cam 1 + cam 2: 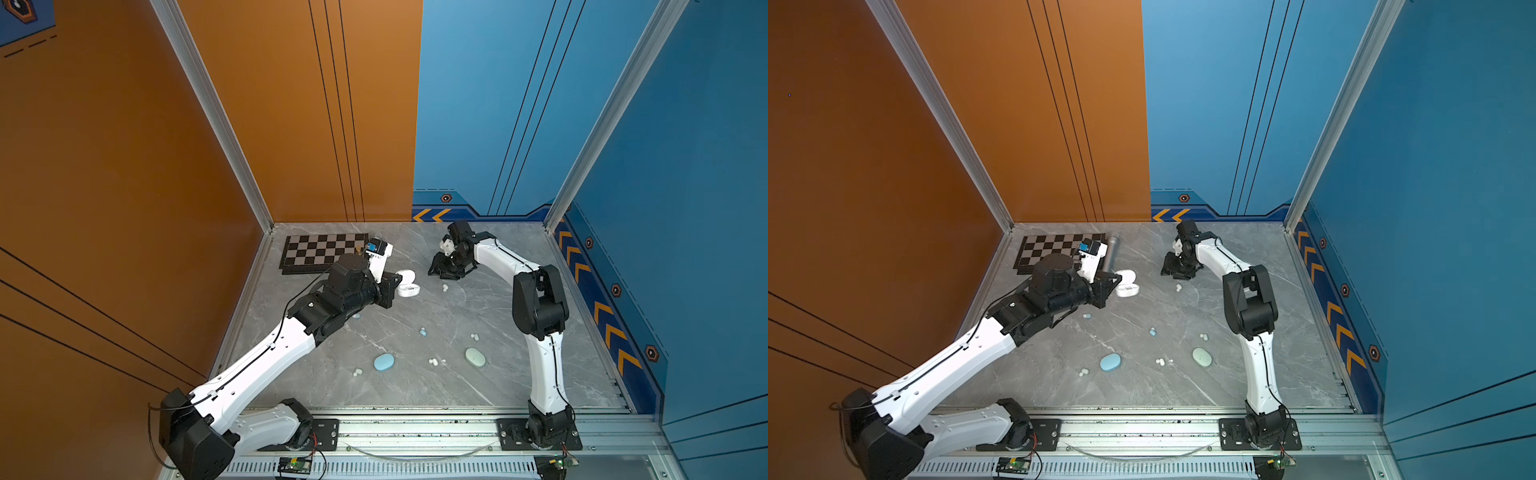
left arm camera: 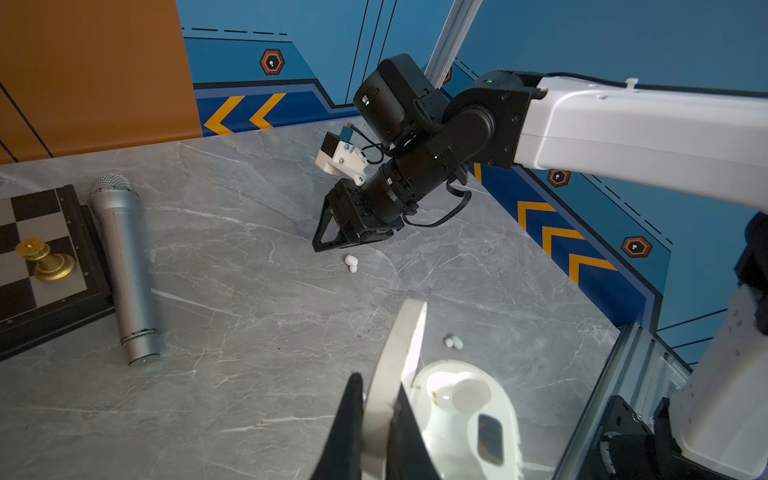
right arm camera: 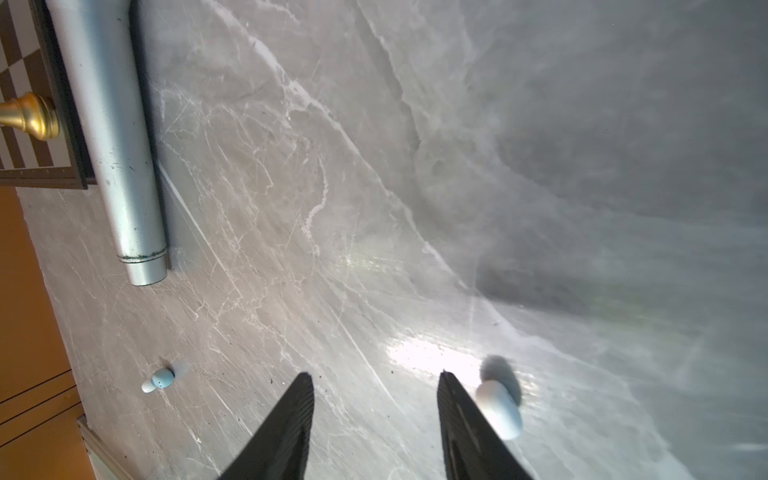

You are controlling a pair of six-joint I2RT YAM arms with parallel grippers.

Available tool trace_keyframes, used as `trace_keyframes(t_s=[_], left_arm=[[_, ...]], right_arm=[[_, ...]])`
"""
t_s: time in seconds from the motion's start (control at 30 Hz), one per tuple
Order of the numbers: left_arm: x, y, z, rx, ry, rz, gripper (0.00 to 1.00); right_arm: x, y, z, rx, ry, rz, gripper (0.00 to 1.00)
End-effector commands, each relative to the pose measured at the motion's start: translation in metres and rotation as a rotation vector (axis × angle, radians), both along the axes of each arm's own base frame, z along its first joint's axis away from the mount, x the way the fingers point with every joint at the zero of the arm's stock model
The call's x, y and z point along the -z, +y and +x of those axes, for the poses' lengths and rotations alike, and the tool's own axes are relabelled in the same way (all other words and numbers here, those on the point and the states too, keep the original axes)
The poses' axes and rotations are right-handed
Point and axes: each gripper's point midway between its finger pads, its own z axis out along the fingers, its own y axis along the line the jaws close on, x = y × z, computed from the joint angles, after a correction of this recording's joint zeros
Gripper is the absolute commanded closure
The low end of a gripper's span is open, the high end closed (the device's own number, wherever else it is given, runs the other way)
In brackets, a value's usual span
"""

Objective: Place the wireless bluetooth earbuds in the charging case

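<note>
In both top views the left gripper [image 1: 395, 284] [image 1: 1114, 283] is reaching toward the back and pinching the open white case [image 1: 409, 290] [image 1: 1128, 289] by its lid. The right gripper [image 1: 451, 272] [image 1: 1177, 272] is hovering low over the table [image 1: 478, 307], and a white bud [image 1: 445, 287] [image 1: 1178, 287] is lying just in front of it. Nearer the front, a blue case [image 1: 383, 362] and a green case [image 1: 475, 357] are lying closed, with more buds [image 1: 433, 362] lying scattered around them.

Over to the left wrist. The fingers [image 2: 353, 415] are squeezing tight on the upright lid [image 2: 409, 332]. The base beside them is showing one pocket white and one dark, and I can't tell whether a bud is sitting in there. The white bud [image 2: 351, 263] is lying just off the right gripper's [image 2: 328, 243] tips. A green bud [image 2: 454, 342] is lying near the lid. A mic [image 2: 124, 266] is lying along the chessboard [image 2: 25, 232], with a gold pawn [image 2: 45, 262] standing on it.

Right wrist now. The fingers [image 3: 291, 428] are standing moderately apart with only bare table showing between them. The white bud [image 3: 498, 409] is sitting just outside one finger, and a blue bud [image 3: 158, 380] is lying well off to the other side.
</note>
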Motion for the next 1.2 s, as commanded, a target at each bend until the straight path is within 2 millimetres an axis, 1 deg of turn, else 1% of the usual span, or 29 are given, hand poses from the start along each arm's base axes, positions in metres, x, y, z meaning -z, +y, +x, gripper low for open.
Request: trace_keyframes(t_s=[0.0, 0.03, 0.13, 0.27, 0.53, 0.67, 0.83, 0.97, 1.17], left_arm=[[-0.011, -0.004, 0.003, -0.002, -0.042, -0.009, 1.0], [-0.011, -0.004, 0.003, -0.001, -0.041, -0.009, 1.0], [-0.01, -0.005, 0.004, 0.004, -0.038, -0.01, 1.0], [-0.012, -0.009, 0.004, 0.016, -0.035, -0.013, 1.0], [-0.013, -0.014, 0.004, 0.028, -0.027, 0.0, 1.0], [-0.015, -0.014, 0.004, 0.023, -0.033, 0.007, 1.0], [-0.014, -0.014, 0.004, 0.021, -0.033, 0.012, 1.0], [-0.014, -0.015, 0.003, 0.024, -0.033, 0.015, 1.0], [-0.014, -0.014, 0.003, 0.02, -0.033, 0.016, 1.0]], right_arm=[[-0.019, -0.03, -0.003, 0.04, -0.035, -0.061, 0.52], [-0.014, -0.037, -0.007, 0.048, -0.018, -0.082, 0.53], [-0.002, -0.044, -0.018, 0.033, 0.017, -0.125, 0.56], [0.01, -0.041, -0.023, 0.005, 0.044, -0.143, 0.57], [0.029, -0.036, -0.017, -0.021, 0.059, -0.172, 0.6], [0.042, -0.035, -0.023, -0.059, 0.089, -0.201, 0.61], [0.05, -0.034, -0.028, -0.091, 0.094, -0.236, 0.61], [0.053, -0.032, -0.031, -0.11, 0.1, -0.252, 0.66], [0.055, -0.03, -0.036, -0.132, 0.094, -0.299, 0.69]])
